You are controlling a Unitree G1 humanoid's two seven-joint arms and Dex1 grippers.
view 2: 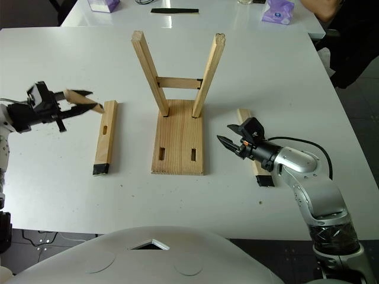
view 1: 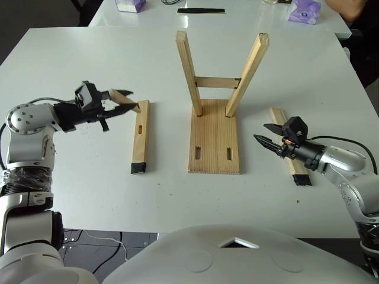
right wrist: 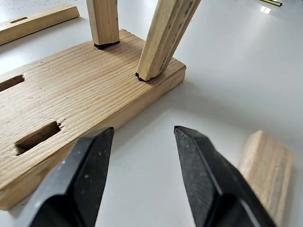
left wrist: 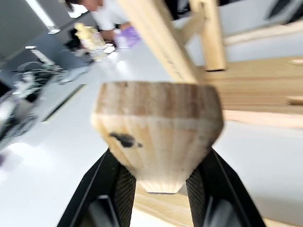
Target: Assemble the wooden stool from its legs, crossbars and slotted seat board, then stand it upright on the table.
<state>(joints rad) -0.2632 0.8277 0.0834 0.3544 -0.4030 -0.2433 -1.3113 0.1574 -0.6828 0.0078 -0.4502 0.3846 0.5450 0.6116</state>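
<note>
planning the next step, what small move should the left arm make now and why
Probably carry the crossbar back along the left leg to its slot and tip it in. The left pincer is shut on the crossbar at that leg's far end, and the slot lies open, nearer the robot.

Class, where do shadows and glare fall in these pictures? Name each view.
Right wrist view: soft shadow on the table beside the seat board. Left eye view: glare on the far table. Left wrist view: bright light strips behind the wooden piece the left gripper holds.
</note>
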